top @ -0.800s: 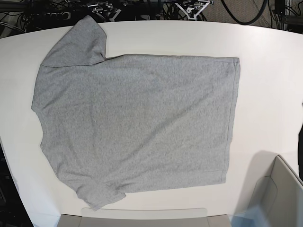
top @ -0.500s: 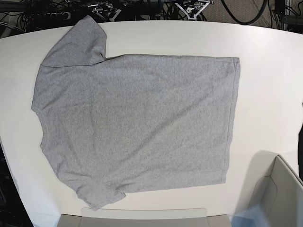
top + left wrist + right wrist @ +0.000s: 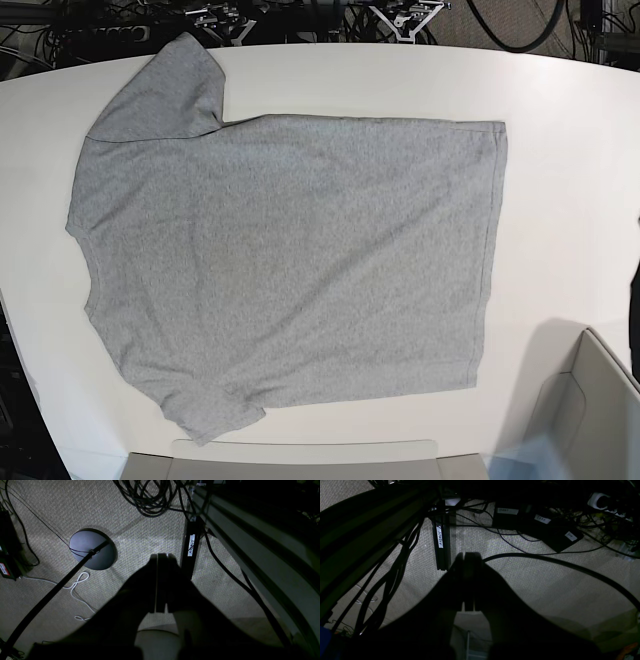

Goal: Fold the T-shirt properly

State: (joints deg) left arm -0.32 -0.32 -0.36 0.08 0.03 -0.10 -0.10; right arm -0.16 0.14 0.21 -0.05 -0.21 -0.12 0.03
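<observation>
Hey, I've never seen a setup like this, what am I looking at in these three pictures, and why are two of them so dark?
This is a two-armed robot meant to fold a shirt. The bright picture comes from a camera looking down at a white table. On it lies the T-shirt, grey, spread flat with its plain side up, sleeves toward the left of the picture and hem toward the right. Parts of both arms show at the top edge of that view, and nothing touches the shirt.

The two dark pictures come from cameras mounted on the robot's wrists. Both arms hang beside the table, so these cameras look down at the carpet with its cables and a round black stand base. The dark shape in the middle of each is that arm's own grasping part: the left tool and the right tool. Both are shut and hold nothing.
</observation>
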